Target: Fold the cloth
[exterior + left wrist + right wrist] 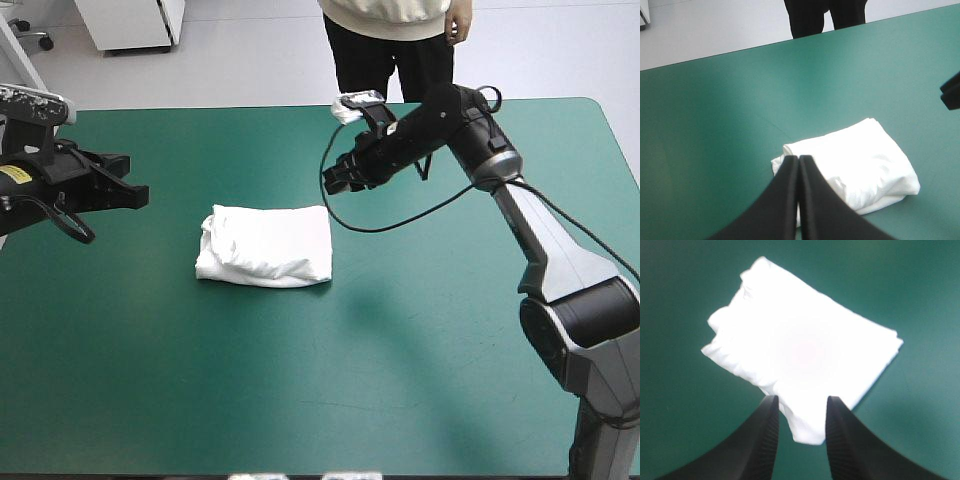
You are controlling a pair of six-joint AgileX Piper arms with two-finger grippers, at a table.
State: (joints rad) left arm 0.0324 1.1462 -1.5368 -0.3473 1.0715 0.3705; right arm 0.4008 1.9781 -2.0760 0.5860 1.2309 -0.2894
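Reading the T-shirt as a folded bundle, roughly rectangular, flat on the cover, a bit left of centre. Left gripper: pressed together into one point, empty, parked over the left edge, well apart from the bundle and aimed at it, presumably for clearance. Right gripper: spread, nothing between the jaws, raised off the cover near the far right corner of the bundle, tilted down toward it. One corner of the bundle just ahead of it in the wrist view, no contact. Reads as going in rather than standing off, but can't say for sure. Cloth bunched and rumpled along the bundle's left side, right edge cleaner. Layer count not readable from here. Judging task done or nearly so: nothing gripped, bundle compact. If anything left, maybe one grip on the bundle's right edge. Risk there: snagging a loose layer and undoing the fold.
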